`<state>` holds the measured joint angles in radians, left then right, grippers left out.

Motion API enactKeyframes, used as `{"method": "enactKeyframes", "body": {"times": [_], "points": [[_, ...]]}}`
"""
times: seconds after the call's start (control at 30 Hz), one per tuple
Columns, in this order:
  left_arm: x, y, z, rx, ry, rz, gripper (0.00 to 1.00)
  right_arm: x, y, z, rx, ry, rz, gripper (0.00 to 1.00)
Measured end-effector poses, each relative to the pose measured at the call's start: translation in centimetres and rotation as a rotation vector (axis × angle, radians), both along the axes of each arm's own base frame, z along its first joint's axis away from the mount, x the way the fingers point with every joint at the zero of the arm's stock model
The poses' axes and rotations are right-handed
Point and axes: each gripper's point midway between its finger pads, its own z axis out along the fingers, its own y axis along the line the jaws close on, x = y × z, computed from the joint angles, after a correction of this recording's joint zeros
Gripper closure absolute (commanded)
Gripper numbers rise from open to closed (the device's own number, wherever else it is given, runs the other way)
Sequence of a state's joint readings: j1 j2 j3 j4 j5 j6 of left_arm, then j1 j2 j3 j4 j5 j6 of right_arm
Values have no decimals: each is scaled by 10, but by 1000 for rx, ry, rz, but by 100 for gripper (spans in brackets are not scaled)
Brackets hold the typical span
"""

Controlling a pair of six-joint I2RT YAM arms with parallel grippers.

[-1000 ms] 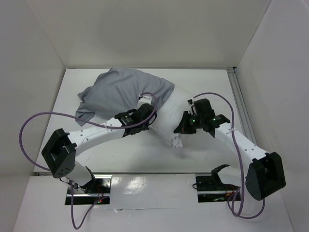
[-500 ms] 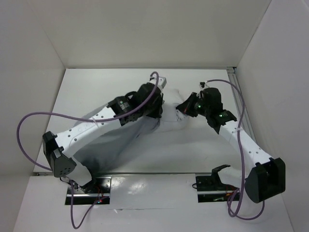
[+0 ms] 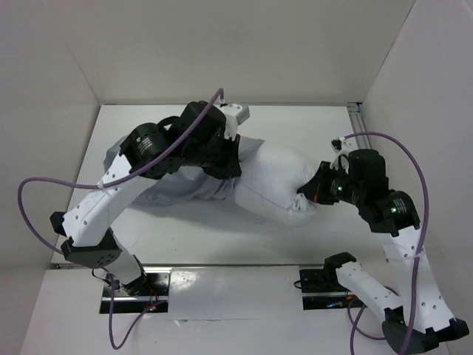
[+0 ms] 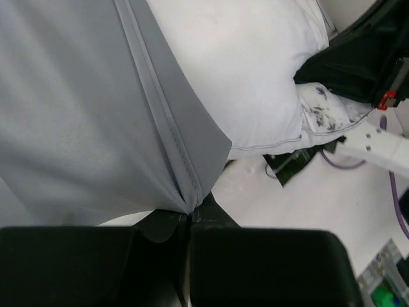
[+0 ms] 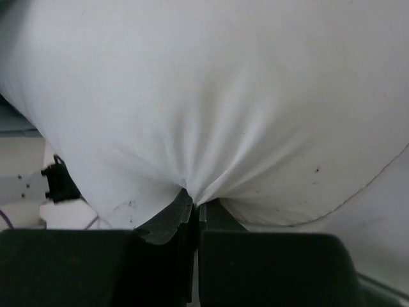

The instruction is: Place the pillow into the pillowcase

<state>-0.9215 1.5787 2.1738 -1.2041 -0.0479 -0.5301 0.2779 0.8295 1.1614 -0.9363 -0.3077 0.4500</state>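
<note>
- The right gripper [image 5: 195, 208] is seen clamped tight on a pinch of the pillow [image 5: 204, 96], with the white fabric puckered just ahead of its fingertips.
- Beyond that grip, the pillow's bulk is held up above the table [image 3: 214, 229], away from the jaws and toward the left arm.
- The left gripper [image 4: 190, 214] is closed on the stitched hem of the pillowcase [image 4: 77, 115]. The grey cloth is spread ahead of it, and the pillow's far end is overlapped by that hem.
</note>
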Motion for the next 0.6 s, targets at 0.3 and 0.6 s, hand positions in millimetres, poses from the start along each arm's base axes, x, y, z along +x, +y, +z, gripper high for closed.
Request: {"method": "enactKeyframes", "body": {"times": [0.3,0.6], "points": [[59,-10,-36,69,113,47,100,-72,19,-31,82,356,181,100],[209,4,-59,30,-71,286,1,76,0,-45,303,372,-102,46]]}}
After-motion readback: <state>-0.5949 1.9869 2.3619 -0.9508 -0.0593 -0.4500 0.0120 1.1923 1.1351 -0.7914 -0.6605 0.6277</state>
